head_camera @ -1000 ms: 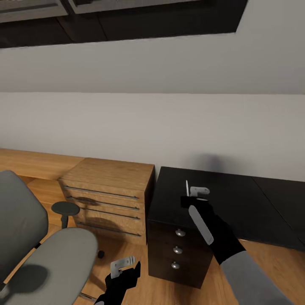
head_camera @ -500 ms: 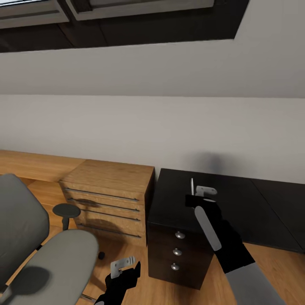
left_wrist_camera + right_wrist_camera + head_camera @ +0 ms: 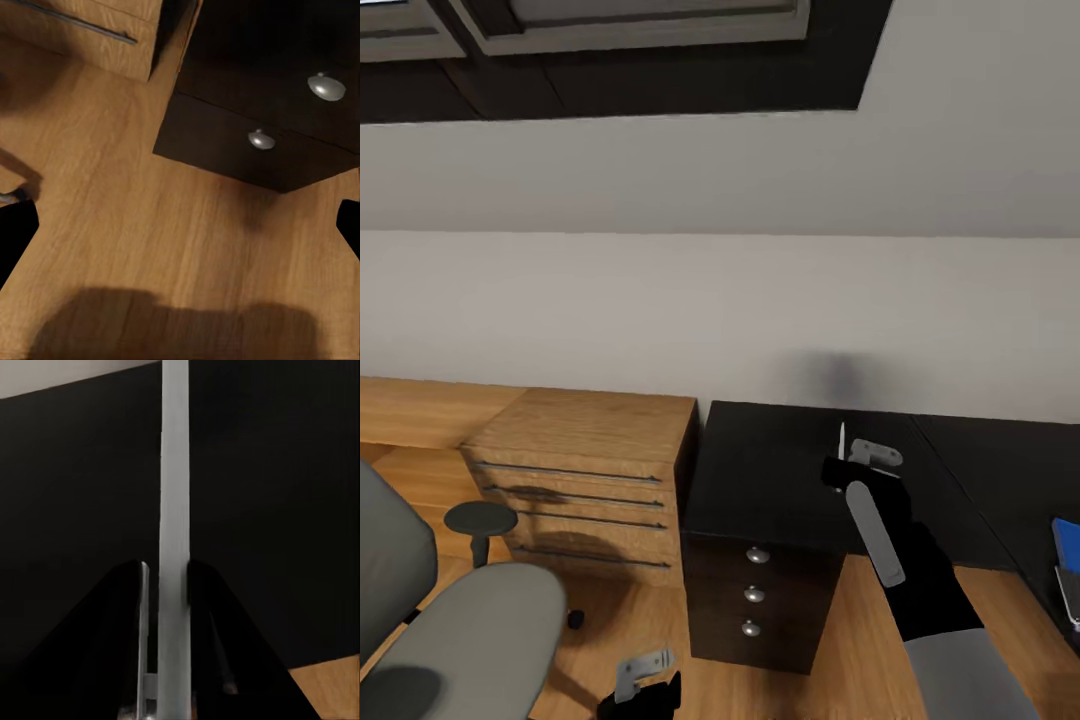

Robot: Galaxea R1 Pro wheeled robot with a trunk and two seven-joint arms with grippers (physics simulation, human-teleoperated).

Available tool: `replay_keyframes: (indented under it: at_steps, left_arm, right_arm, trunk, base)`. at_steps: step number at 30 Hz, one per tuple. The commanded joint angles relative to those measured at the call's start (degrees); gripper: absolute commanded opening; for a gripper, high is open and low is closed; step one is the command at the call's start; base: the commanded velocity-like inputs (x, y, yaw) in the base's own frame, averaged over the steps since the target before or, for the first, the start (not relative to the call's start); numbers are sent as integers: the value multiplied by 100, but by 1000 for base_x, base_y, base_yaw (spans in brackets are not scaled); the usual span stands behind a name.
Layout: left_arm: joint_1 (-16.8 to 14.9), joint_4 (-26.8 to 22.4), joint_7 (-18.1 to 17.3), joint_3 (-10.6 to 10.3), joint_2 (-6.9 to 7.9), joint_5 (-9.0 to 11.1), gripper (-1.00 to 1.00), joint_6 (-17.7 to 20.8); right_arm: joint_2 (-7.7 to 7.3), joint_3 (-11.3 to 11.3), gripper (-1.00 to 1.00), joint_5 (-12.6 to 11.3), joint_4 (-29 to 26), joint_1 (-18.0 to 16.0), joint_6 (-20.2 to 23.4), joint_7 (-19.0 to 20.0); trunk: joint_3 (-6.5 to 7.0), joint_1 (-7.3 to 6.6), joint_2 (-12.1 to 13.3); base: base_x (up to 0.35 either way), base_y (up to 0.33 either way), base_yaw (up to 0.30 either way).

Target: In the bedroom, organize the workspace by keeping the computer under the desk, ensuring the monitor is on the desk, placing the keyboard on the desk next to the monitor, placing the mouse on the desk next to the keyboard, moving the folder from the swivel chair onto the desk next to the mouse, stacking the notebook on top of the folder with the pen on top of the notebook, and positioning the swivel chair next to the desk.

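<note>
Your right gripper (image 3: 847, 452) sits right of centre in the head view, held above the glossy black top of the desk (image 3: 780, 470), and its fingers are clamped on the pen (image 3: 841, 440). The pen stands upright as a thin white stick poking above the gripper. In the right wrist view the pen (image 3: 174, 540) runs up the middle of the frame between the two dark fingers (image 3: 120, 645), which press against its sides, with the black desk top (image 3: 75, 495) behind it.

Your left gripper (image 3: 644, 680) hangs low at the bottom centre of the head view, over the wooden floor (image 3: 860, 640). Its fingers are spread wide with nothing between them; in the left wrist view the fingertips (image 3: 15, 232) show only at the frame's two edges, with bare floor (image 3: 150, 225) between.

The desk's black drawer unit (image 3: 760, 590) with three round knobs stands at centre, just beside the light wooden drawer chest (image 3: 575, 480) to its left. The swivel chair (image 3: 450, 630) fills the lower left corner, its grey seat near your left gripper and well apart from the desk. At the right edge, a blue object (image 3: 1066, 545) is partly cut off.
</note>
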Motion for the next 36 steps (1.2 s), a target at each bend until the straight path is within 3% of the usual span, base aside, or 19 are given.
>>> replay_keyframes:
  at_steps: [1, 7, 13, 16, 17, 27, 36]
  left_arm:
    - [-3, 208, 34, 0, 15, 39, 100, 11]
    - [-3, 1179, 23, 24, 71, 31, 100, -31]
    - [-3, 1494, 19, 98, 147, 20, 100, -75]
    - [-3, 1546, 13, 251, 233, 28, 100, -334]
    - [-3, 1567, -1, 403, 298, 36, 100, -768]
    - [-3, 1630, 0, 476, 321, 41, 100, -1109]
    - [-3, 1990, 12, 452, 310, 39, 100, -1133]
  right_arm:
    - [0, -59, -100, -62, -3, -6, 7, -57]
    - [-5, -391, -100, -60, -170, -6, 15, -57]
    - [-26, -750, -100, -57, -208, -6, 16, -50]
    - [-26, -954, -100, -60, -223, -6, 23, -54]
    - [-25, -1025, -100, -61, -229, -6, 30, -56]
    - [4, -1047, -100, -69, -208, -6, 75, -57]
    - [56, -1045, -100, -60, -192, -6, 79, -58]
  trunk:
    - [12, -22, 37]
    - [119, -154, 277]
    - [209, -264, 478]
    - [209, -264, 478]
    - [209, -264, 478]
    - [208, -264, 478]
    - [208, -264, 478]
  base:
    - [0, 0, -291]
    - [0, 0, -296]
    - [0, 0, -299]
    - [0, 0, -300]
    - [0, 0, -300]
    - [0, 0, -292]
    - [0, 0, -50]
